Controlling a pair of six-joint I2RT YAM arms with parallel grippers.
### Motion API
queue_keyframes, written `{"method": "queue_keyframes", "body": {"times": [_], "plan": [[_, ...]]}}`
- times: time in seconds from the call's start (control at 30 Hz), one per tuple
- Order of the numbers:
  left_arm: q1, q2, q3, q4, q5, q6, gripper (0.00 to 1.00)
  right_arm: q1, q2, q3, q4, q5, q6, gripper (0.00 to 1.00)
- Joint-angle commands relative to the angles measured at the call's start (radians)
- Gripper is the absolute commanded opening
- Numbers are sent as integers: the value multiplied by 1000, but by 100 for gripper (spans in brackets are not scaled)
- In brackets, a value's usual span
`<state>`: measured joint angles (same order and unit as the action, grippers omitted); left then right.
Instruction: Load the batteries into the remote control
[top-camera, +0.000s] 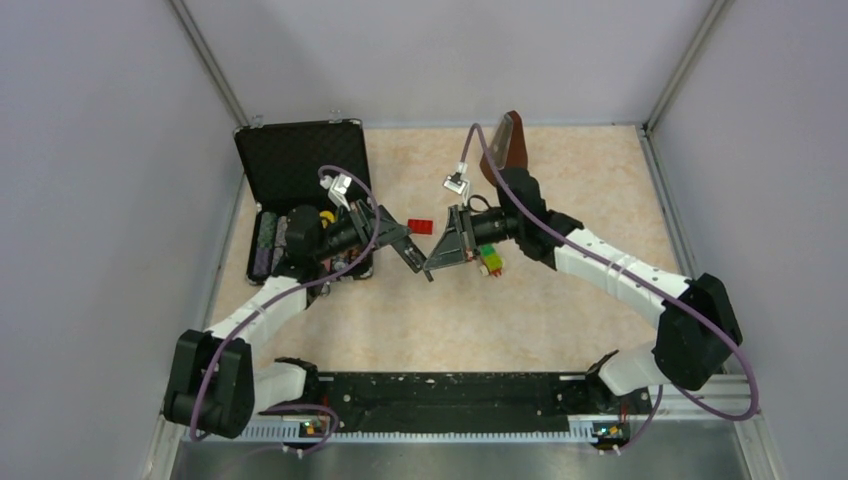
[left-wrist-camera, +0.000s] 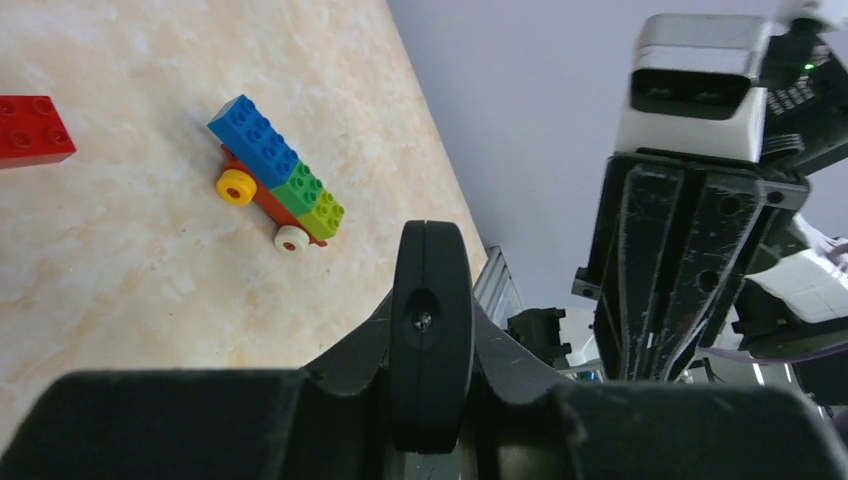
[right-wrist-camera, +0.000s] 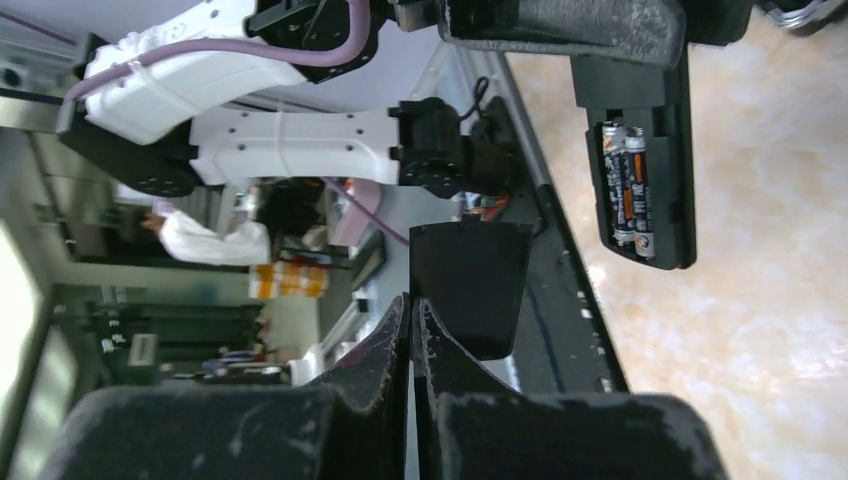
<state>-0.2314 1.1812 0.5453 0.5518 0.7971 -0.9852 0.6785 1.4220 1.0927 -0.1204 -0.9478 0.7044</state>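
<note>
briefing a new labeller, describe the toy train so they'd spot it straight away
Start at the beige marbled table and look near its middle, where the two arms meet. Just right of the right gripper, beside that arm's wrist, sits the toy train. Unlike the single red brick nearby, it is a row of blue, green and lime bricks on a red base with a yellow and a white wheel.

Work surface: beige marbled table (top-camera: 600, 200).
Resting directly on it: open black case (top-camera: 300, 165) at rear left; red brick (top-camera: 421, 225) and toy-brick train (top-camera: 491, 260) near centre.
</note>
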Motion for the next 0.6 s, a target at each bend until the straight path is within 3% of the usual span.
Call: {"method": "queue_keyframes", "body": {"times": [0.0, 0.57], "plan": [[-9, 7, 53, 36, 46, -3, 0, -14, -30, -103, 377, -95, 345, 0], [-16, 12, 162, 3, 199, -197, 0, -14, 62, -222, 1004, -103, 861, 0]]}}
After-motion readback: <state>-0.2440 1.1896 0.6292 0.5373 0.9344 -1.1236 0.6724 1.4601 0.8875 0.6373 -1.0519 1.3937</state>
